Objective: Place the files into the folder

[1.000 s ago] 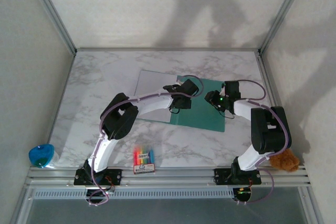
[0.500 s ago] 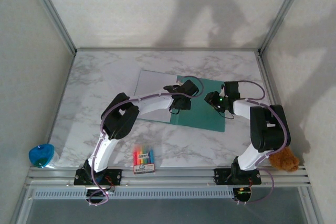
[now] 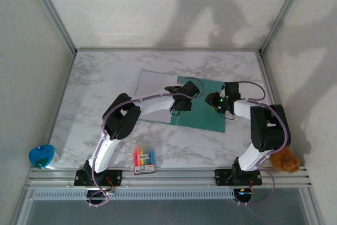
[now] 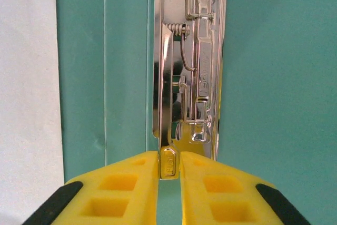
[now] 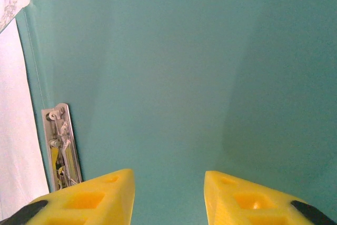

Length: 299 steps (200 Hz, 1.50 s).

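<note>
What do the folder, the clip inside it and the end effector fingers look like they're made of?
The folder looks like thin card or paper, matte teal, with pressed fold lines. The clip looks like bright polished metal, likely steel, given its mirror reflections and coil spring. The left end effector has fingers of yellow moulded plastic, perhaps rubbery, with recessed pockets.

The top camera sits high above and behind the arms, at 6 o'clock, looking down and forward over the whole marble tabletop (image 3: 95, 77). The left wrist camera looks down from very close, past the left pincer (image 4: 169, 159) at 6 o'clock, onto the metal clip (image 4: 192, 77) of the folder (image 4: 274, 77). The right wrist camera faces the same folder from farther off, past the right pincer (image 5: 168, 177). Both wrist views share the clip and the white sheet (image 4: 29, 104) at 9 o'clock.
</note>
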Motion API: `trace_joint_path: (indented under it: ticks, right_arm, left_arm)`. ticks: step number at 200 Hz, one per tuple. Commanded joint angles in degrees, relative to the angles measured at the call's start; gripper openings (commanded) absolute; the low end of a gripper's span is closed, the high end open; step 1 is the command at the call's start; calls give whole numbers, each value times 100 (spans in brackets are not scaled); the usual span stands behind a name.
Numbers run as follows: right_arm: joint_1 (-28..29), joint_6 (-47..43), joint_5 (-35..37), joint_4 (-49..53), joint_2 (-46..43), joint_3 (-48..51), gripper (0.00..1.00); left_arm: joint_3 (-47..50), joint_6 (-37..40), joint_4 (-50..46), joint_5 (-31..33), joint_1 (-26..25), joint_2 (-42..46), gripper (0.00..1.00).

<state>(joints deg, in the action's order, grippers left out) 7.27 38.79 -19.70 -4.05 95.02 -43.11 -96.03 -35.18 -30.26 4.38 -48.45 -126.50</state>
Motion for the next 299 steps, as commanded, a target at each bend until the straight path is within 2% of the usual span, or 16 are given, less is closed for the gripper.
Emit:
trace_joint_path:
  ticks: [1, 123, 166, 299]
  right_arm:
    - [-41, 57, -90, -25, 77, -125, 39]
    - [-34, 338, -263, -245, 258, 257, 38]
    - [-15, 497, -300, -528, 362, 513, 37]
    - [258, 570, -283, -507, 605, 383, 36]
  left_arm:
    - [-197, 6, -182, -37, -33, -156, 18]
    - [-373, 151, -281, -210, -32, -319, 9]
    - [-283, 160, -240, -294, -41, -349, 10]
    - [-82, 60, 202, -593, -192, -675, 8]
